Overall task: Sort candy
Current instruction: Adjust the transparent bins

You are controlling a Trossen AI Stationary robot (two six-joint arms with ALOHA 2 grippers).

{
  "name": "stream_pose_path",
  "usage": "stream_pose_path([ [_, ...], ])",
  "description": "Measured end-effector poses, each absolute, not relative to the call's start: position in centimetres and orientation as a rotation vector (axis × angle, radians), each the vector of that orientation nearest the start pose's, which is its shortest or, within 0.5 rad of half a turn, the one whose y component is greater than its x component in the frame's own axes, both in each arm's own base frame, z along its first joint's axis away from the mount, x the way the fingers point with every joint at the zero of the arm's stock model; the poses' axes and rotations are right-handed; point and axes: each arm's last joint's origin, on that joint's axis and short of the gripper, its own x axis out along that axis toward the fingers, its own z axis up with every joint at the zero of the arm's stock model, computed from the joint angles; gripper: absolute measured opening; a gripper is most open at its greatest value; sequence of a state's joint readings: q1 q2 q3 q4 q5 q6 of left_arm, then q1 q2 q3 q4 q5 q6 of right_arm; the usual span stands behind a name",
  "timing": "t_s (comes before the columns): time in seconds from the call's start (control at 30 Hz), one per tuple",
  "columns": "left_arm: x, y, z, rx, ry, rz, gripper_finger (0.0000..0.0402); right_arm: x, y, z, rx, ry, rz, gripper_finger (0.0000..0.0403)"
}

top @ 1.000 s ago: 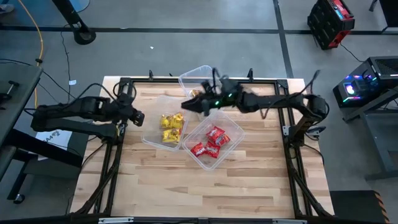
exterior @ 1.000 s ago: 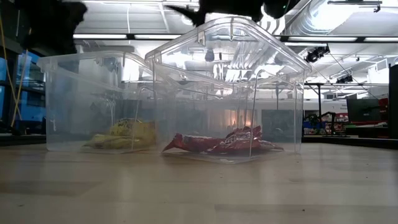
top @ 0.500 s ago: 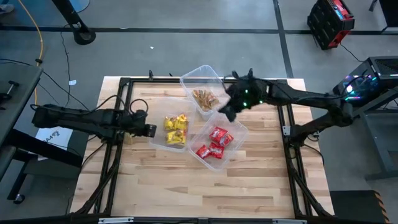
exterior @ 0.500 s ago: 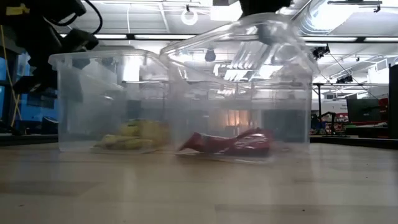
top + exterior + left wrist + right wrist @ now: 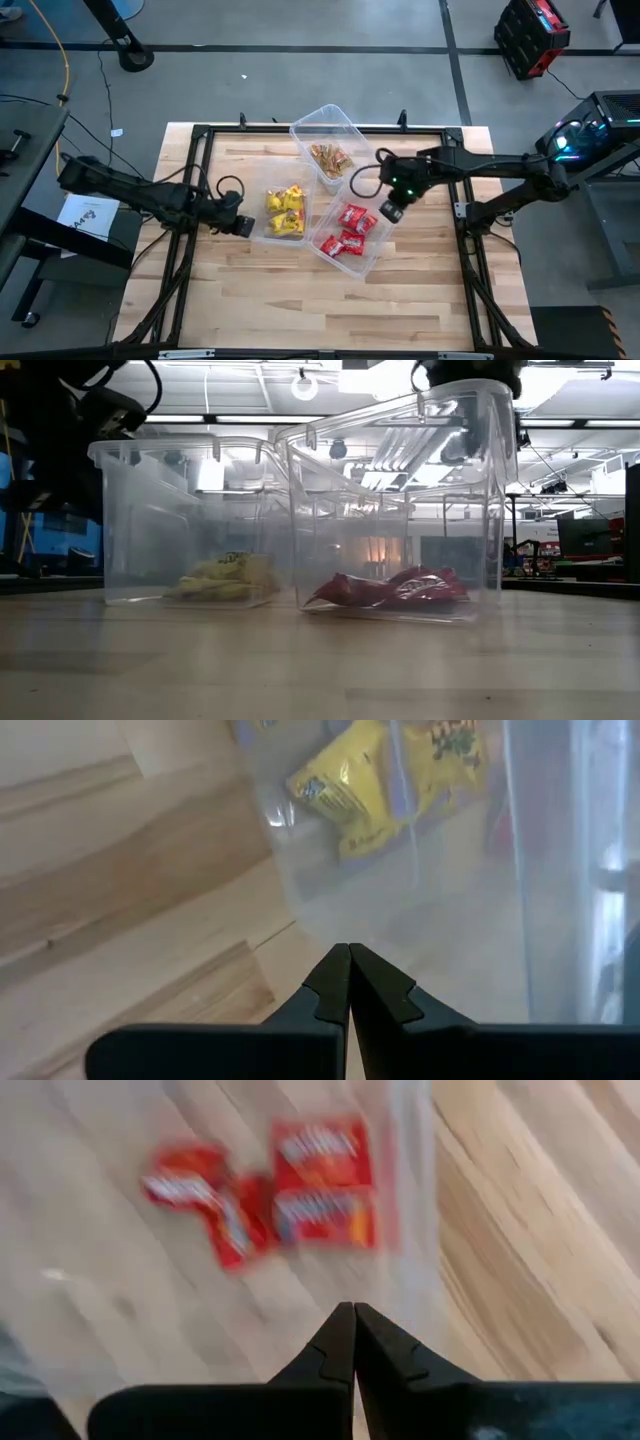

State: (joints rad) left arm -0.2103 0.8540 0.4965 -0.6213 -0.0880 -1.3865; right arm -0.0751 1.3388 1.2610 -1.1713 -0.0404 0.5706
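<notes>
Three clear tubs stand on the wooden table. The far tub holds brown-gold candy. The left tub holds yellow candy. The right tub holds red candy. My left gripper is shut, low at the yellow tub's left wall. My right gripper is shut, points down and stands at the red tub's far right corner. It shows above that tub's rim in the low view. My left gripper has its shut fingertips at the lower part of the yellow tub's left wall, coming slanting down from the table's left. Whether they touch the wall, I cannot tell. My right gripper has its shut fingertips over the red tub's right wall from above. Whether they touch it, I cannot tell.
The black frame rails run along the table's edges, and both arms' bases stand at the left and right sides. Bare wood lies between the tubs and the near edge.
My right gripper has swung from over the brown-gold tub toward the table's right and near side and has tipped downward. My left gripper has gone down and right, toward the yellow tub. The yellow and red tubs have slid a little toward the right.
</notes>
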Motion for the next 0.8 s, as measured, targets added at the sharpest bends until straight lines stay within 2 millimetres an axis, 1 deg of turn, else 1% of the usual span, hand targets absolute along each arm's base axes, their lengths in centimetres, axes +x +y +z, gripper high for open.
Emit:
stream_pose_path([
  [0.1,14.7,-3.0,19.2,-1.111,0.881,0.57,0.0,22.8,-1.0,30.7,0.554,1.324,-0.416,0.0],
  [0.23,14.7,-2.9,19.2,-1.081,0.861,0.588,0.0,22.0,0.1,30.5,0.559,1.42,-0.411,0.0],
  [0.33,14.7,-2.8,19.2,-1.044,0.848,0.592,0.0,22.1,0.8,30.5,0.525,1.411,-0.4,0.0],
  [0.43,14.6,-2.6,19.2,-1.002,0.846,0.599,0.0,22.9,1.0,30.3,0.505,1.355,-0.427,0.0],
  [0.5,14.5,-2.4,19.1,-0.974,0.852,0.602,0.0,23.6,1.0,29.8,0.503,1.355,-0.425,0.0],
  [0.6,14.5,-2.1,19.1,-0.936,0.87,0.581,0.0,24.3,1.1,28.8,0.467,1.423,-0.395,0.0],
  [0.73,14.5,-2.1,19.1,-0.935,0.895,0.556,0.0,24.0,1.1,28.1,0.433,1.544,-0.42,0.0],
  [0.8,14.5,-2.1,19.1,-0.933,0.896,0.557,0.0,23.9,1.2,28.1,0.423,1.536,-0.429,0.0],
])
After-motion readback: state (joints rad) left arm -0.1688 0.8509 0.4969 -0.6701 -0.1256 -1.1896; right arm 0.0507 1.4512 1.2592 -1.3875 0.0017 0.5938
